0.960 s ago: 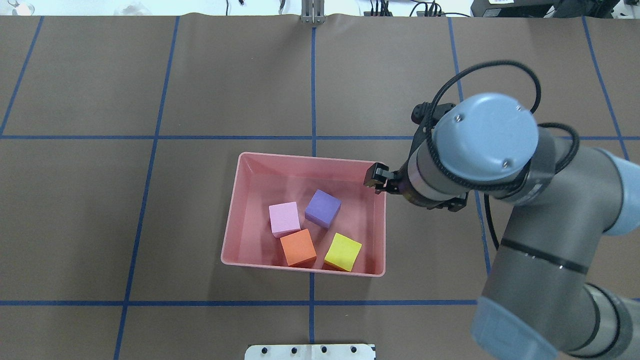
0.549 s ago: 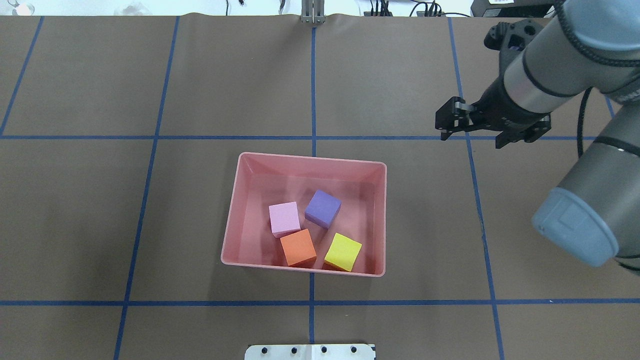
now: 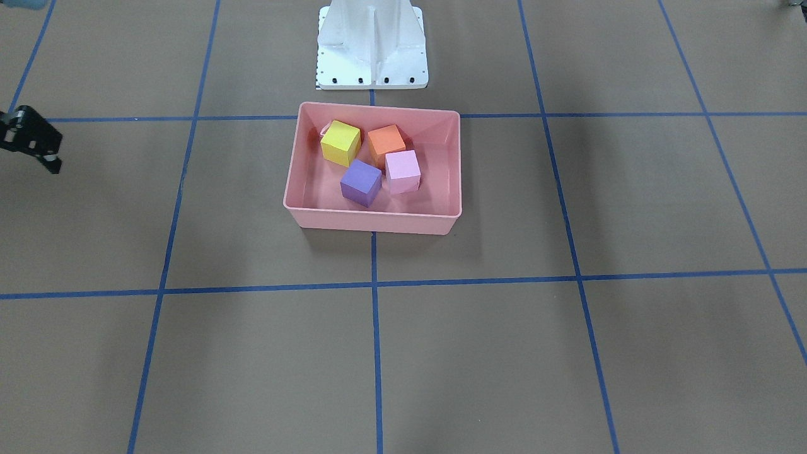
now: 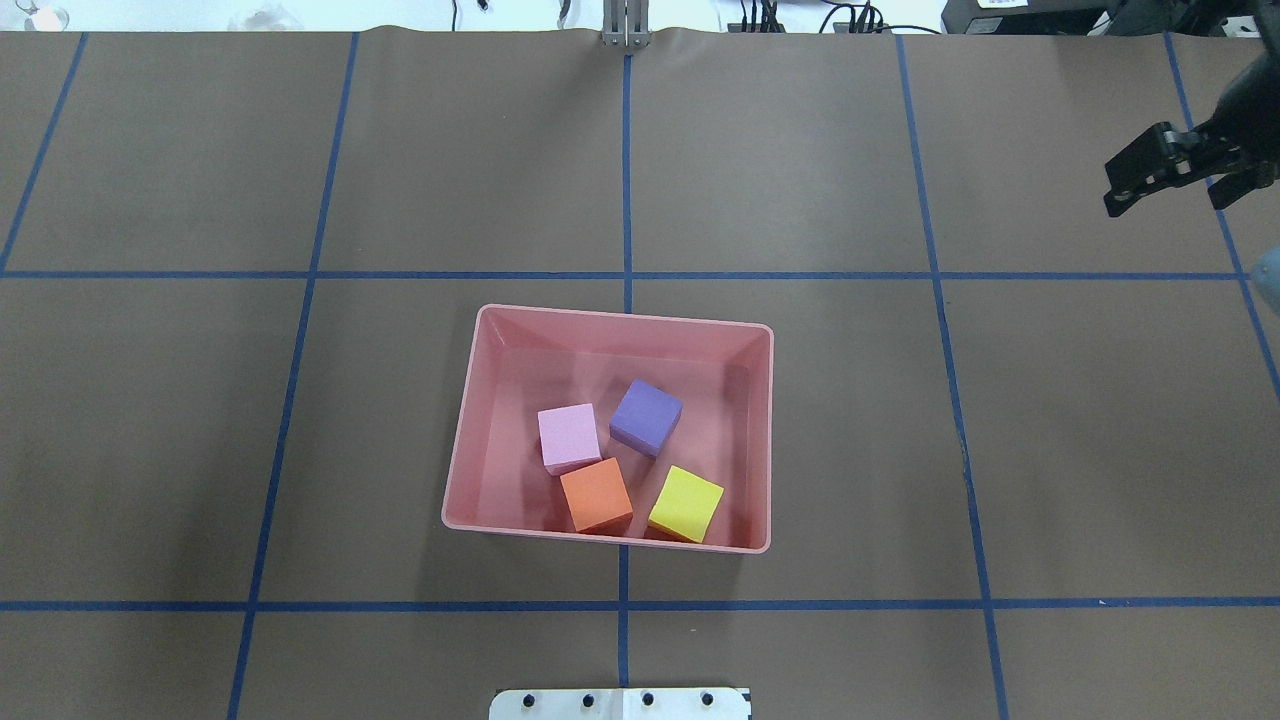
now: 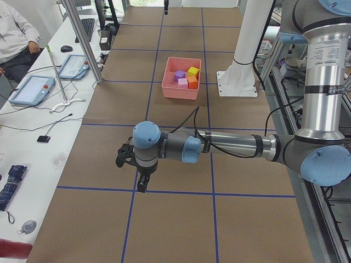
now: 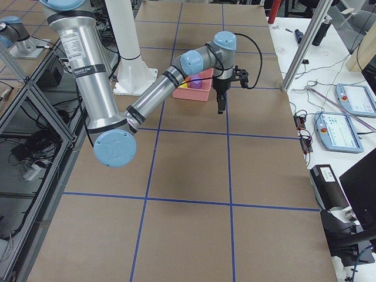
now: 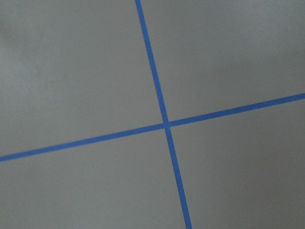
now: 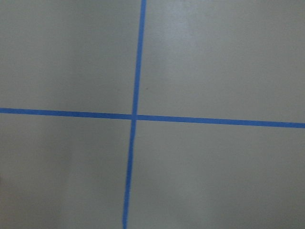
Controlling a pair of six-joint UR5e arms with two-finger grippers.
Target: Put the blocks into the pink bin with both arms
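Note:
The pink bin [image 4: 462,450] sits near the table's middle and also shows in the front view [image 3: 372,221]. Inside it lie the light pink block [image 4: 569,438], the purple block [image 4: 646,416], the orange block [image 4: 596,495] and the yellow block [image 4: 686,503]. My right gripper [image 4: 1168,195] is open and empty, above the table far to the bin's right and back, at the view's edge. It shows at the front view's left edge [image 3: 28,151]. My left gripper [image 5: 133,171] shows only in the exterior left view, far from the bin; it is open.
The white pedestal base [image 3: 372,44] stands just behind the bin on the robot's side. Blue tape lines [image 4: 627,170] grid the brown table. A side bench with tablets [image 5: 33,90] and an operator are off the table's far edge.
My right arm has pulled away from the bin's right rim, up and far to the right and back. Its gripper stays open. The four blocks have not moved.

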